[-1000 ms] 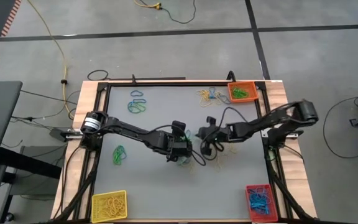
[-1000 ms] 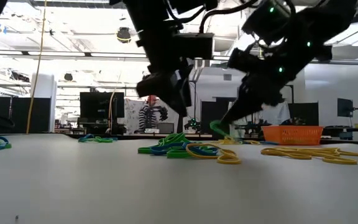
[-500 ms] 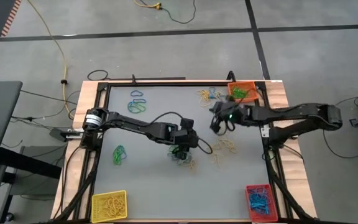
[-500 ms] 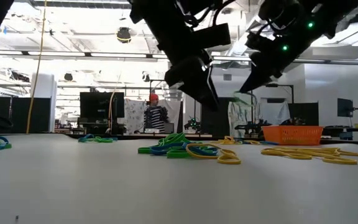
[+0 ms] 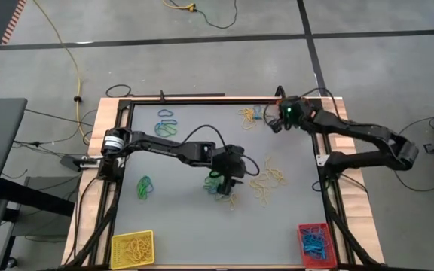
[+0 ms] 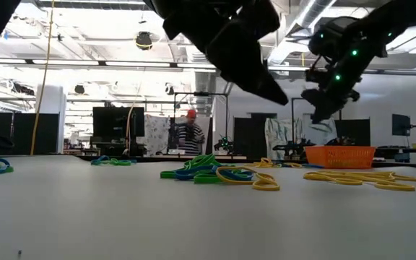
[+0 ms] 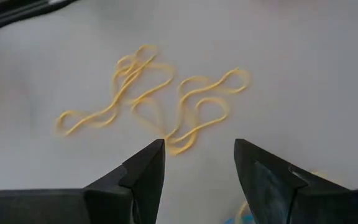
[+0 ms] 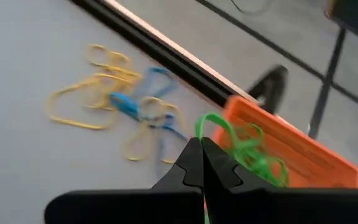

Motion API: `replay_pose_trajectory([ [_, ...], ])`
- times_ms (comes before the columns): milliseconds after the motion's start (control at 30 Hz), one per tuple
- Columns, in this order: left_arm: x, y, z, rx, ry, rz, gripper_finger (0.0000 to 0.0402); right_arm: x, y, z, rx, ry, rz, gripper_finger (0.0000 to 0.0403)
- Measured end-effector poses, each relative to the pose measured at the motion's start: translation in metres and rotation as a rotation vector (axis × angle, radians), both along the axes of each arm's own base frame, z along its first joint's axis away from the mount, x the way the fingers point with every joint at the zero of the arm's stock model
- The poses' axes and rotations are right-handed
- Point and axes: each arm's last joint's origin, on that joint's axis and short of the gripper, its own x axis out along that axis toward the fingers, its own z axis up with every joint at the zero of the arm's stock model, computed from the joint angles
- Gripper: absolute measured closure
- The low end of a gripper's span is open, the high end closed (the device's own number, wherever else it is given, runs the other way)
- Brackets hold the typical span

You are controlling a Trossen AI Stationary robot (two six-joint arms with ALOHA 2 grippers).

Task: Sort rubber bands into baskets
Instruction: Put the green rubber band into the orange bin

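Right tool (image 8: 202,163): clamped on a green band (image 8: 219,127) beside the orange basket (image 8: 294,155); only its wrist view shows the pinch.
Left tool (image 7: 199,163): fingers apart above yellow bands (image 7: 166,99), mid-counter (image 5: 179,218).
High view: yellow basket (image 5: 132,249), red basket (image 5: 314,242) at near corners.

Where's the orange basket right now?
In the high view the orange basket sits at the table's far right corner, mostly hidden under the right gripper, with a small yellow-and-blue band cluster beside it.
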Motion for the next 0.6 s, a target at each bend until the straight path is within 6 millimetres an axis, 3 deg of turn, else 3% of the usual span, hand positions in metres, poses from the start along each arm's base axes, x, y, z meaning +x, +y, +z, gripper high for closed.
replay_pose_trajectory([
  [333, -0.003, -0.012, -0.002, -0.024, 0.032, -0.054, 0.0219, -0.034, -0.038, -0.012, 0.092, -0.010, -0.180, 0.0376],
  [600, -0.006, -0.019, -0.005, -0.027, 0.081, -0.063, 0.0219, -0.032, -0.050, -0.027, 0.112, 0.025, -0.217, 0.0347],
])
